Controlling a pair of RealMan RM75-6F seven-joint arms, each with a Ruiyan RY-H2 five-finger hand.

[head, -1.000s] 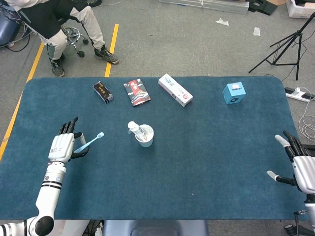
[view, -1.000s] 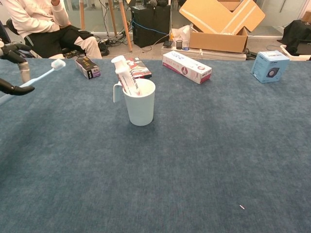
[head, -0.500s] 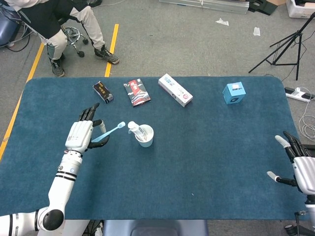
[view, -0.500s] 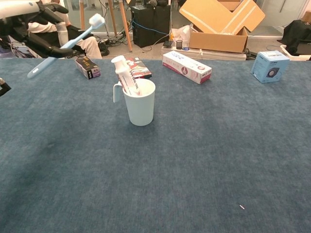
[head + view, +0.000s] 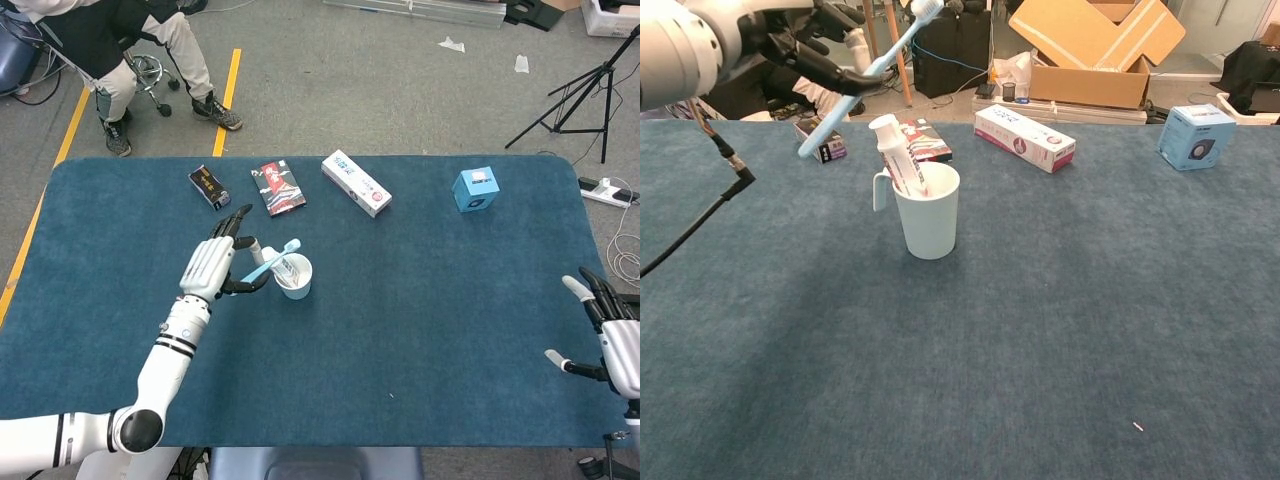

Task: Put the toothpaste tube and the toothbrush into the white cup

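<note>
Carpeted blue counter (image 5: pixel 1060 340) lies bare up front and toward the right robot hand (image 5: pixel 615 335), idle at the edge with fingers apart, while the left robot hand (image 5: pixel 212 266) pinches the toothbrush (image 5: pixel 869 75) tilted above the white cup (image 5: pixel 928 212) holding the toothpaste tube (image 5: pixel 896 152), with illegibly printed boxes (image 5: pixel 1024 137) beyond.

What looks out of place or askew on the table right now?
Nothing stands out. The toothpaste tube leans in the white cup, which stands upright, and the left hand holds the toothbrush tilted above it. Nothing spilled.
</note>
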